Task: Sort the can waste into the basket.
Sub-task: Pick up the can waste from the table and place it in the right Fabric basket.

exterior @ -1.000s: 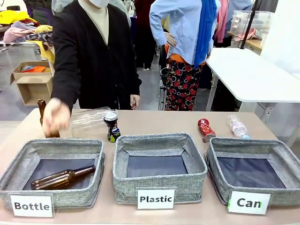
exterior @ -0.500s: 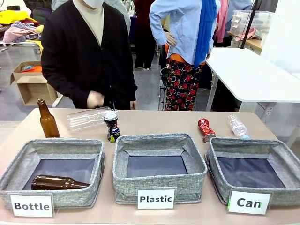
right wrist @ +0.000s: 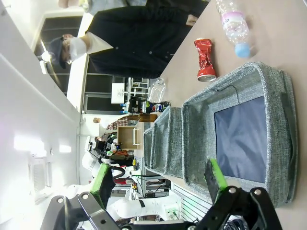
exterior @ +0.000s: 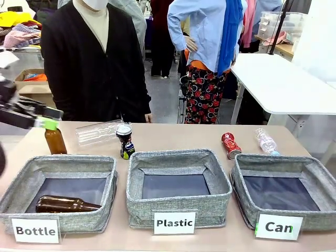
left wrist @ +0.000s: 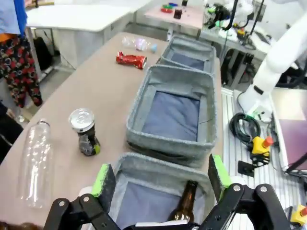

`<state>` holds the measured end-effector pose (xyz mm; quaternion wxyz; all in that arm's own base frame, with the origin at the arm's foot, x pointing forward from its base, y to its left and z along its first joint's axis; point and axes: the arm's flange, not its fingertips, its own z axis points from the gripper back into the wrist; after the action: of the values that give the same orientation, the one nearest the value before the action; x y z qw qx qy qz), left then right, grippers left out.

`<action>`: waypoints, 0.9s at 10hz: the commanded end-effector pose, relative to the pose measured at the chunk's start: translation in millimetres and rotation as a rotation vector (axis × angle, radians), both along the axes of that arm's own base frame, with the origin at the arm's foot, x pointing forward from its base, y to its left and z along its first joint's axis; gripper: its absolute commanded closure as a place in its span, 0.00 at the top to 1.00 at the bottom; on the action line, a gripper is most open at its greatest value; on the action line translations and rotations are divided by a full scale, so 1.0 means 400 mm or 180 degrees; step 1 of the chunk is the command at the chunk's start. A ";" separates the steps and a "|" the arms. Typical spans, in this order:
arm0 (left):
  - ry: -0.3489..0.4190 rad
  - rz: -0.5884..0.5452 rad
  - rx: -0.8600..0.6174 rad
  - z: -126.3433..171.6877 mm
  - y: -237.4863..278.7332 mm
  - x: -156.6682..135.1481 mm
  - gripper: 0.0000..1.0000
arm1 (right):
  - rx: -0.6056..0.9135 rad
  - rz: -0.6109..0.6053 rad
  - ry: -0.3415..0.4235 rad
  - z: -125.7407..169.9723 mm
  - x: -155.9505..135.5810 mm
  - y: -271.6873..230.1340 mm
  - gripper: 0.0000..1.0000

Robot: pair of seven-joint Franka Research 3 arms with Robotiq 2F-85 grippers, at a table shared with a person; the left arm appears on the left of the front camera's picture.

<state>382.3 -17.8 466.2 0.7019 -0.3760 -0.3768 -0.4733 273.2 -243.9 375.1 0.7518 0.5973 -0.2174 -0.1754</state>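
At the far left, the left hand [exterior: 52,118] hangs above the bench [exterior: 173,135], its two fingers spread wide with nothing between them. Its green pads sit just over the neck of an upright brown bottle [exterior: 54,141] that stands behind the Bottle basket [exterior: 63,161]. A second brown bottle [exterior: 68,204] lies on its side on that basket's dark bottom. Behind the basket's far right corner a clear plastic bottle [exterior: 98,132] lies flat.

Near it, the black-and-blue can [exterior: 125,142] stands upright on the bench with its silver top up, just behind the gap between the Bottle basket and the Plastic basket [exterior: 178,156]. A person [exterior: 94,63] in a dark cardigan stands at the far side of the bench, behind these things.

Farther right, the red can [exterior: 230,145] lies on its side on the bench, just behind the far left corner of the Can basket [exterior: 283,159]. A small clear bottle [exterior: 265,140] lies near it, to its right. Both cans are outside the Can basket.

The right hand [right wrist: 158,175] is wide open and grips nothing. In its wrist view the Can basket lies beyond its fingers.
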 end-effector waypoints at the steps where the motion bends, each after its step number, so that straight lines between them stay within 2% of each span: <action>1: -0.0204 0.0260 0.0137 -0.057 -0.111 0.028 1.00 | -0.0002 -0.0014 -0.0114 -0.002 0.001 0.003 1.00; 2: -0.0225 0.0348 0.0293 -0.092 -0.174 0.052 1.00 | -0.0002 -0.0014 -0.0114 -0.002 0.001 0.003 1.00; 3: -0.0147 0.0281 0.0298 -0.127 -0.227 0.071 1.00 | -0.0002 -0.0014 -0.0114 -0.002 0.001 0.003 1.00; 4: -0.0200 0.0504 0.0286 -0.143 -0.249 0.082 1.00 | -0.0002 -0.0014 -0.0114 -0.002 0.001 0.003 1.00; 5: -0.0358 0.0921 0.0336 -0.132 -0.251 0.096 1.00 | -0.0002 -0.0014 -0.0114 -0.002 0.001 0.003 1.00; 6: -0.0240 0.1208 0.0441 -0.087 -0.219 0.103 1.00 | -0.0002 -0.0014 -0.0114 -0.002 0.001 0.003 1.00; 7: -0.0140 0.0594 0.0377 -0.135 -0.250 0.067 1.00 | -0.0002 -0.0014 -0.0114 -0.002 0.001 0.003 1.00; 8: -0.0140 0.0594 0.0377 -0.135 -0.250 0.067 1.00 | -0.0002 -0.0014 -0.0114 -0.002 0.001 0.003 1.00; 9: -0.0200 0.0898 0.0420 -0.118 -0.233 0.090 1.00 | -0.0002 -0.0014 -0.0114 -0.002 0.001 0.003 1.00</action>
<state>415.3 -116.0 416.2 0.7680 -0.2672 -0.4099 -0.4132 272.9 -244.1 375.1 0.7517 0.5973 -0.2177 -0.1757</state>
